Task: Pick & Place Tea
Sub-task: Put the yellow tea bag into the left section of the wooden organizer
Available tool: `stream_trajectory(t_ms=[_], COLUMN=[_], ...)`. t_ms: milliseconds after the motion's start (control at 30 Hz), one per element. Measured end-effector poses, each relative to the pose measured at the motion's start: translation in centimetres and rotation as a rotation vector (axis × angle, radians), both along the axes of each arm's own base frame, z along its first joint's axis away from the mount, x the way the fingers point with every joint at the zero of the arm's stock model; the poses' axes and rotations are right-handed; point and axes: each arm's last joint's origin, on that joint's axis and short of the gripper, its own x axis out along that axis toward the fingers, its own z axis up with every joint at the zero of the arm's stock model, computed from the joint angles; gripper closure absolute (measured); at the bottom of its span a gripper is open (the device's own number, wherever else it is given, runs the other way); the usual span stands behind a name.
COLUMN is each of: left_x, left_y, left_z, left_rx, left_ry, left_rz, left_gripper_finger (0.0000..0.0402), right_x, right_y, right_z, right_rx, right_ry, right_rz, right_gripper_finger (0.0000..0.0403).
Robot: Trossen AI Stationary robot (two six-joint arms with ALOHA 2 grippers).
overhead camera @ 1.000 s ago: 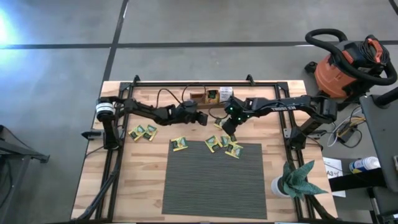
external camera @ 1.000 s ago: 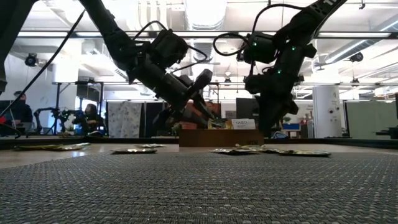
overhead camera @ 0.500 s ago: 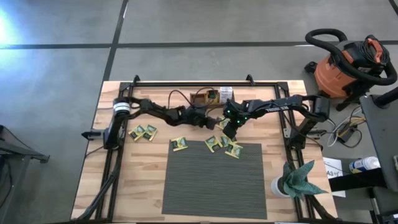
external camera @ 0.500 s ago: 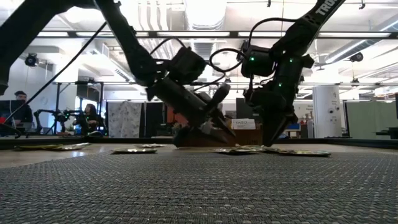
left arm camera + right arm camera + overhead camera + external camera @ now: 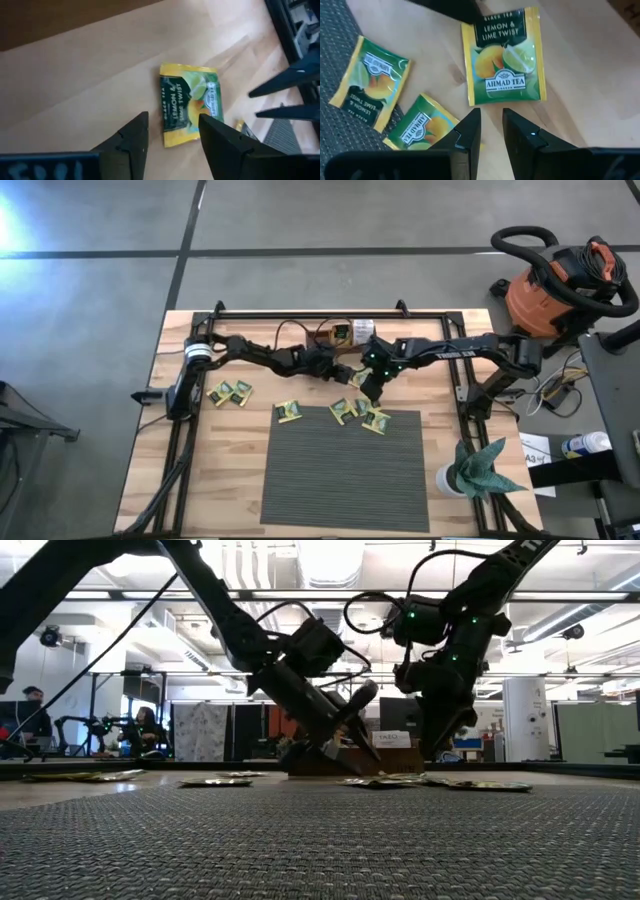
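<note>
Tea sachet, flat yellow-green square printed with lemon and lime [image 5: 189, 102], lies loose on the pale wooden table [image 5: 230, 460]. Left gripper [image 5: 172, 135] has moved in and widened its fingers above it, holding nothing; pickup looks imminent. Right gripper [image 5: 490, 132] hovers narrow and empty. The high and low views show the brown wooden tray [image 5: 335, 334].

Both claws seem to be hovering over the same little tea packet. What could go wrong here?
The left gripper and right gripper, both open and empty, point at one lemon-lime sachet lying flat on the wooden table. They could bump each other. A flat sachet may also slide away instead of being pinched.
</note>
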Motion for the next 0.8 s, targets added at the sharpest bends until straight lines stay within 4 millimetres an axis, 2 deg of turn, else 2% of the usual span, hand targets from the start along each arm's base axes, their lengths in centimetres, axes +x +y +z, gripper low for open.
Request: stream_trajectory(t_ms=[200, 333, 500, 800], left_x=[1.1, 1.6, 1.7, 1.6], left_y=[0.4, 0.6, 0.7, 0.6], left_z=[-1.0, -0.8, -0.6, -0.7], left_rx=[0.001, 0.025, 0.075, 0.095], left_ry=[0.004, 0.006, 0.035, 0.038], left_rz=[0.010, 0.000, -0.019, -0.042], left_gripper_finger=[0.0230, 0.0229, 0.0229, 0.0229], right_x=[0.0, 0.3, 0.6, 0.8], right_y=[0.0, -0.1, -0.2, -0.4], right_z=[-0.8, -1.8, -2.7, -3.1], right_rx=[-0.004, -0.003, -0.004, -0.022], right_ry=[0.013, 0.019, 0.039, 0.040], right_rz=[0.019, 0.020, 0.024, 0.015], right_gripper_finger=[0.0323, 0.0323, 0.0323, 0.0323])
